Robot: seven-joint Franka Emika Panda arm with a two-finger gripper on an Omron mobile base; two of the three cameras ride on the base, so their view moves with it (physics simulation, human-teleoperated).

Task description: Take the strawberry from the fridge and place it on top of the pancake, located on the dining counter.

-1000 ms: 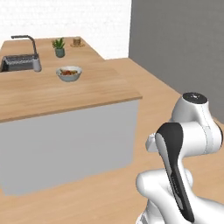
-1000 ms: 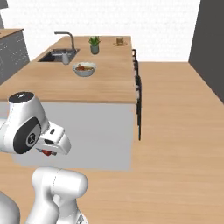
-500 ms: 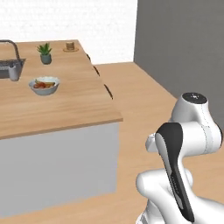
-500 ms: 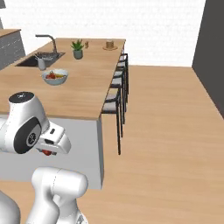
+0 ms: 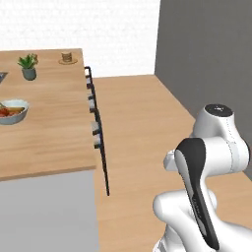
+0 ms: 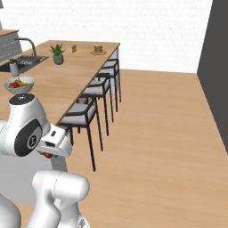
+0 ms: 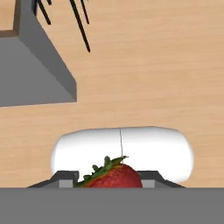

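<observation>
You see strawberry (image 7: 114, 176) clamped in gripper (image 7: 111, 183), jaws closed on it from both sides. Green leafy cap points up-left in hand view, red body toward lower right; long axis hard to judge, lower part hidden. Fruit sits between fingertips, carried above wood floor, off dining counter (image 6: 67, 84), near its grey end. In right base view, red speck shows under hand (image 6: 46, 155). Pancake (image 6: 98, 49) on plate at counter's far end, near stool-side edge; stools (image 6: 95, 95) line that edge.
</observation>
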